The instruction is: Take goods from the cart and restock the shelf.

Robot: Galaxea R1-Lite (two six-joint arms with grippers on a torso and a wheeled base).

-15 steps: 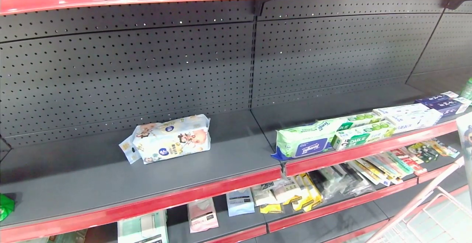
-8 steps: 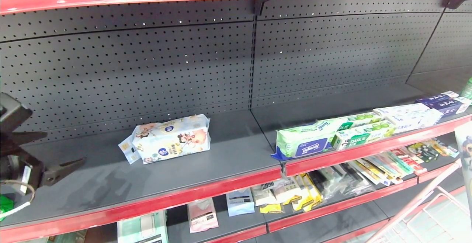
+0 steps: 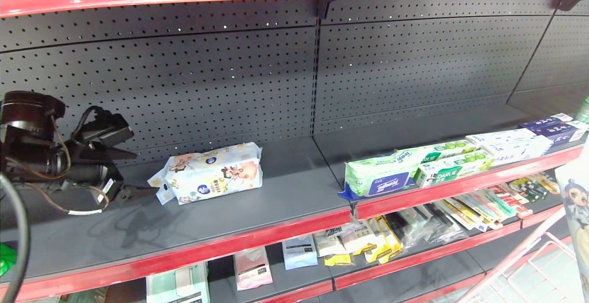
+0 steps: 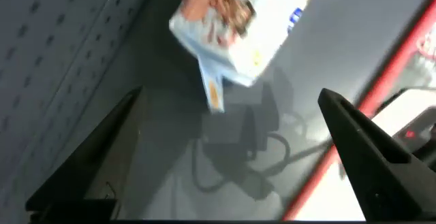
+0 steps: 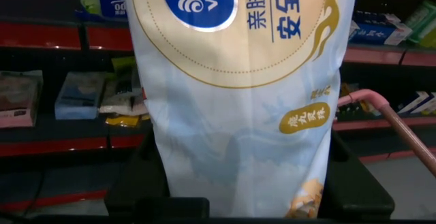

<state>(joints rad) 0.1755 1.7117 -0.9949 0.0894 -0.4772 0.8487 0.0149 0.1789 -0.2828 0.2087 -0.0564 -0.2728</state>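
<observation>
One tissue pack (image 5: 238, 101) cut off | half hides right claw (image 5: 242, 166)

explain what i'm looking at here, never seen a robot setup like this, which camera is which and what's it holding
This is a two-armed robot restocking a shop shelf. The wide picture comes from a camera on its head; the other two from cameras on its wrists. The black left gripper hangs open over the grey metal shelf with a red front edge, beside a white cartoon-printed soft pack lying there. The right gripper is shut on a tall white-and-blue soft pack with a gold oval. Further right lie a green-and-white wipes pack and toothpaste boxes; a pink wire cart stands lower right.
</observation>
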